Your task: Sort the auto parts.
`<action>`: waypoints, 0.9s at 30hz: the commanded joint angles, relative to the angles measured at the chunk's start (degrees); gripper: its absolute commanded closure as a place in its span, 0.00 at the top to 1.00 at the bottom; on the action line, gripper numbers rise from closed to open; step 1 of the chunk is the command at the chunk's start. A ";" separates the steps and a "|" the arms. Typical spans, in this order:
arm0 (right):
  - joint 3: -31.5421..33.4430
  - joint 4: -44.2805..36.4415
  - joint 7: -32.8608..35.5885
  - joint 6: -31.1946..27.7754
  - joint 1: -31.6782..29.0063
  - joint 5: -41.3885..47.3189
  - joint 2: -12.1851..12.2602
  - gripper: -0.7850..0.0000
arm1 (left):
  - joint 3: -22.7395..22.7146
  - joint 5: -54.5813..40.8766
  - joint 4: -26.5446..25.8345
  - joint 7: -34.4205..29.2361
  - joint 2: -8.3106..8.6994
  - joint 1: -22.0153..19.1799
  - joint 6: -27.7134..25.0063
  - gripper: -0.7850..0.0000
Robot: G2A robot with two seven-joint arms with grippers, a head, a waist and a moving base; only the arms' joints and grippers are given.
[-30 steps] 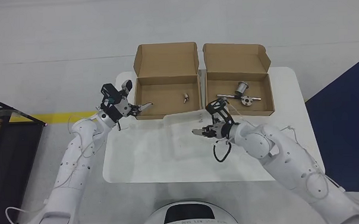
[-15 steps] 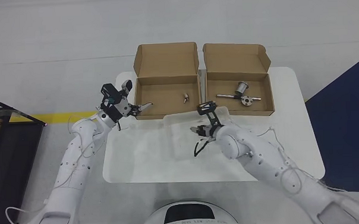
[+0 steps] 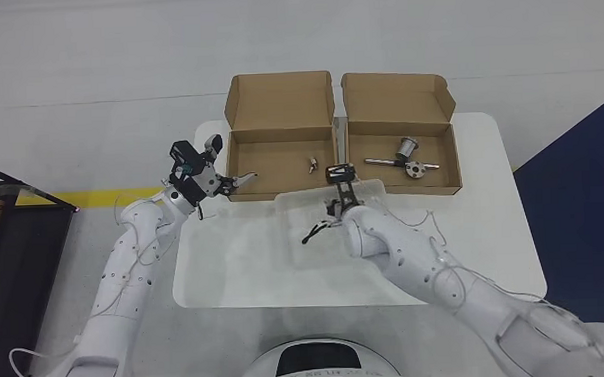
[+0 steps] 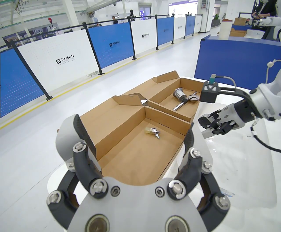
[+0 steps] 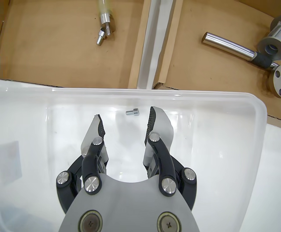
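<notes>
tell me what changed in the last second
The right gripper swung sideways over the clear tray toward the left arm's side and now hangs open just short of a small bolt in it. Nothing was gripped or released. The left gripper, open by the cardboard boxes, kept still; the boxes did not move.

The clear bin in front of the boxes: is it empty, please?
Not empty: one small bolt lies on the floor of the clear bin.

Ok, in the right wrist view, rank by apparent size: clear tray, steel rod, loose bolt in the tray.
1. clear tray
2. steel rod
3. loose bolt, clearly smallest despite lying nearer the camera than the rod
</notes>
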 commanded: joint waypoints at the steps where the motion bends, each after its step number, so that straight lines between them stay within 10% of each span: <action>1: -0.47 1.93 0.09 0.14 0.76 0.32 -0.98 0.49 | 0.00 0.00 0.00 0.00 0.00 0.00 0.00 1.00; 27: -0.70 15.81 -0.10 1.58 3.94 0.59 -8.48 0.42 | 0.00 0.00 0.00 0.00 0.00 0.00 0.00 1.00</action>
